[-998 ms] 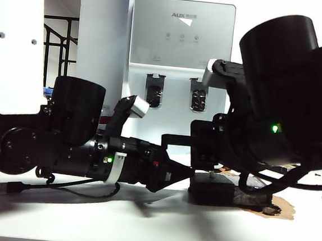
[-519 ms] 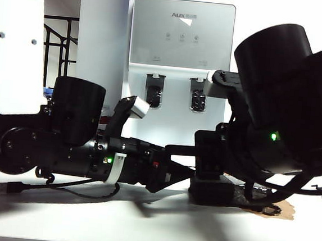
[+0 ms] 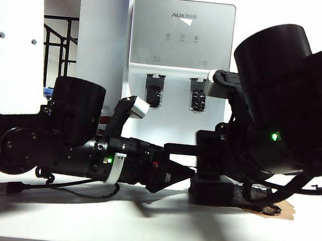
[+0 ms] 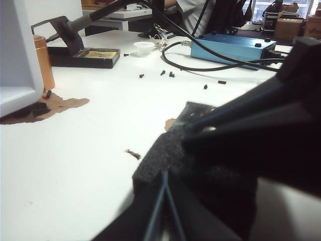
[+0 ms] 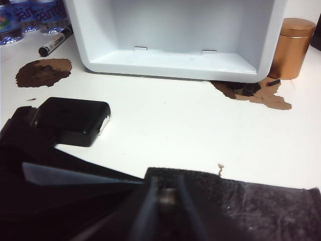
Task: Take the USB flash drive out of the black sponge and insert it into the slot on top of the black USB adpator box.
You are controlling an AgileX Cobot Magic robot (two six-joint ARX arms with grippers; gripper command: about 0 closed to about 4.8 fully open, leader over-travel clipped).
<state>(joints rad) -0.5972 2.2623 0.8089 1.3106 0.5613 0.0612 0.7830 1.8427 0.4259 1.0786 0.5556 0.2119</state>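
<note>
The water dispenser (image 3: 181, 49) reads AUX. The left gripper (image 4: 200, 165) clamps the black sponge (image 4: 165, 160); the right gripper (image 5: 164, 201) pinches something unclear at its top.

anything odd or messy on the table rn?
Yes. Brown stains mark the white table: one near the marker, one beside the copper canister. Small black bits lie scattered on the table near the blue box. Both hands, left and right, are at the black sponge.
</note>
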